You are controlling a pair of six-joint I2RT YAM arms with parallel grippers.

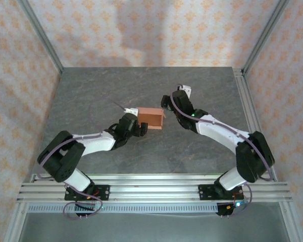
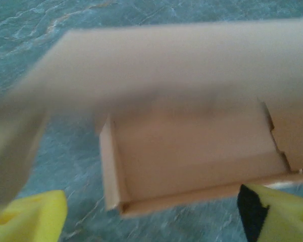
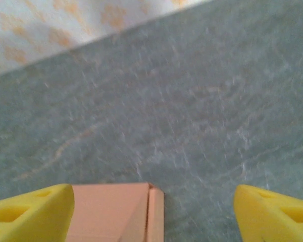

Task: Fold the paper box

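Grey, stone-veined bench (image 1: 91,91), papered walls (image 1: 141,30) behind. My left jaws stand spread and released at the near edge of the paper box (image 1: 150,120), a half-formed salmon tray lying mid-bench. My right jaws gape too, with one box corner well below them. I judge the card light, thin, easily creased and prone to sliding, so I would pinch a wall or flap edge rather than the floor panel. One raised flap looms blurred before the left wrist camera. Both arms crowd the box from opposite sides.
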